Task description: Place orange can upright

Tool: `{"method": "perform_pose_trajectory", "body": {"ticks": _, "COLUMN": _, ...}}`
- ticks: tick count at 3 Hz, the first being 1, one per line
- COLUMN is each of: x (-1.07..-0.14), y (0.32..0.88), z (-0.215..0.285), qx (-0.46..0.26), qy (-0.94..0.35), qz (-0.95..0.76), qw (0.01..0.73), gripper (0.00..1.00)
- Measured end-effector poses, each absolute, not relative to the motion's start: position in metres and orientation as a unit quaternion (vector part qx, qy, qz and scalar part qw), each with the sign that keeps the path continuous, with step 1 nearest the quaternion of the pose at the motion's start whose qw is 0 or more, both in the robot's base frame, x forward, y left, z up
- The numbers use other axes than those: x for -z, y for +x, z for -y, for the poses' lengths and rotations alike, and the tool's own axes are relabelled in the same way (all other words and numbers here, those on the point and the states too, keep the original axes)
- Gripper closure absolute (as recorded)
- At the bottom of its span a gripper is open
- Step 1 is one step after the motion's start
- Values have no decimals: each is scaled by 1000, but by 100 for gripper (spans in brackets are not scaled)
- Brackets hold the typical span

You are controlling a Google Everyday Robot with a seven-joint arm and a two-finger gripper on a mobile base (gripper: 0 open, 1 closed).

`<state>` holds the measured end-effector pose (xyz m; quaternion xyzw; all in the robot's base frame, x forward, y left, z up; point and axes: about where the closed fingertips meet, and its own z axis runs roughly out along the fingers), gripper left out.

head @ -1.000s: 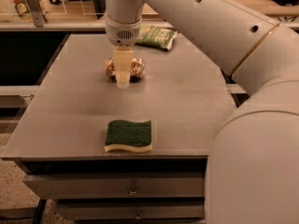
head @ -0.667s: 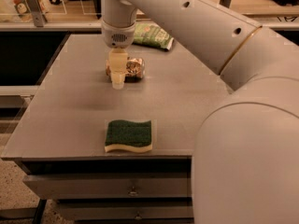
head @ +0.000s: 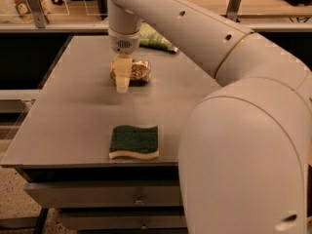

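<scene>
Where the white arm (head: 195,38) sweeps in from 3 o'clock, it spans the grey table (head: 73,116), with a green-and-yellow sponge (head: 134,141) at 6 o'clock and a green bag (head: 158,39) at 1 o'clock. The orange can (head: 139,72) (on its side) lies toward 12 o'clock; the gripper (head: 122,84) hangs at its 9 o'clock side, fully open.

- We count one orange can (head: 139,72) on the one worktop (head: 73,116).
- We count one green-and-yellow sponge (head: 134,141).
- We count one green bag (head: 155,38).
- We see one hand (head: 122,84), down at the can's left end.
</scene>
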<state>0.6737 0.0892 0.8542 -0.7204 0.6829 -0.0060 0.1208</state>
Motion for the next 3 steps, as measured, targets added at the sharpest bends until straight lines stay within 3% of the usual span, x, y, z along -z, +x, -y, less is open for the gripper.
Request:
{"method": "perform_pose_trajectory", "body": {"ticks": 1, "x": -839, "y": 687, "z": -86, "qx": 13, "qy": -711, "qz": -694, "qw": 113, "gripper": 5}}
{"method": "perform_pose_trajectory", "body": {"ticks": 3, "x": -822, "y": 695, "z": -86, "qx": 18, "qy": -707, "qz": -699, "qw": 103, "gripper": 46}}
